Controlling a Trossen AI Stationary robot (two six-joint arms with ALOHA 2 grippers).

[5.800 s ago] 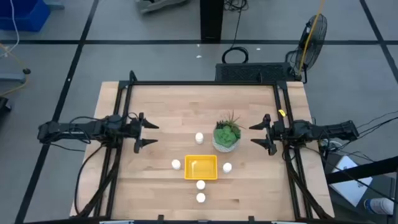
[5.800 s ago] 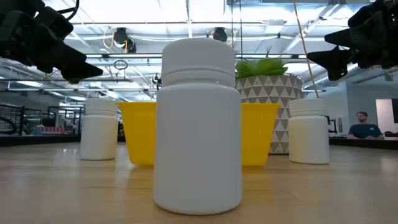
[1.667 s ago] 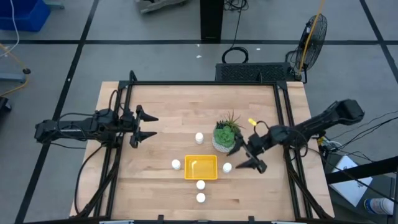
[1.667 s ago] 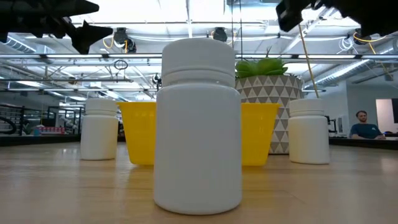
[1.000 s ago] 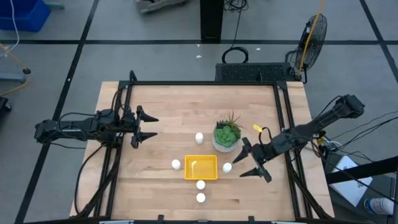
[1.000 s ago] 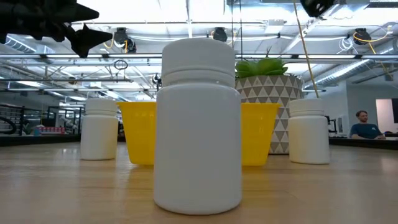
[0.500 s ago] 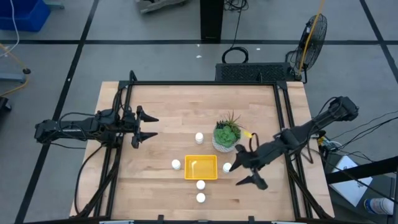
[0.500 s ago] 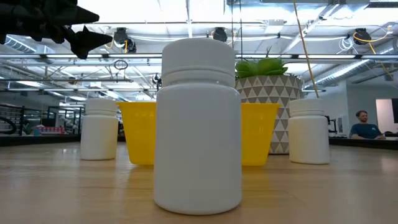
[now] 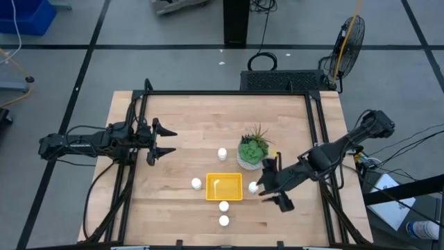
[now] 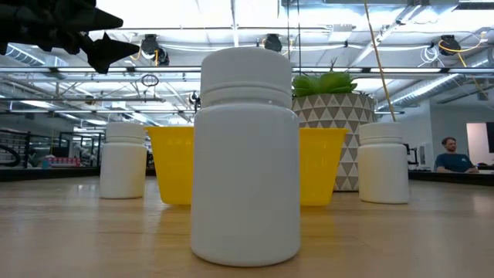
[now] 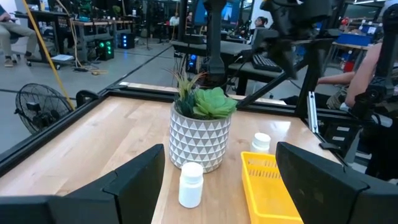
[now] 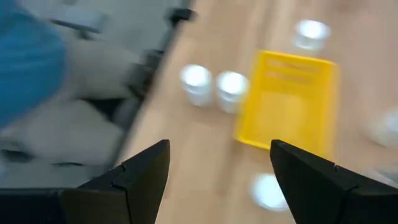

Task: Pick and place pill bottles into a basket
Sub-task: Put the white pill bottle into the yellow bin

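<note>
**Right gripper spread over a pill bottle beside the yellow basket**

At the left side of the wooden counter (image 9: 187,118), the left gripper (image 9: 161,142) hovers above the surface with its two fingers spread wide and nothing between them. In the low view it shows only as a dark shape high at the upper left, clear of everything on the counter.

Moving rightward, one pill bottle (image 9: 196,183) stands just beside the left wall of the basket (image 9: 224,186), a shallow square yellow tray that lies in the counter's near-middle area with nothing visible inside. Two more pill bottles stand in a short line just in front of the basket, the nearer one (image 9: 223,205) almost touching its front edge and the other (image 9: 223,221) a little farther toward the counter's front edge. A fourth bottle (image 9: 222,153) stands behind the basket, just left of the patterned plant pot (image 9: 252,153), which holds a green plant.

To the right of the basket, the fifth bottle (image 9: 253,187) stands just beside its right wall. The right gripper (image 9: 272,183) is here, reaching in from the right side, its fingers spread wide high above the counter and not closed on this bottle. Neither finger touches the bottle.
</note>
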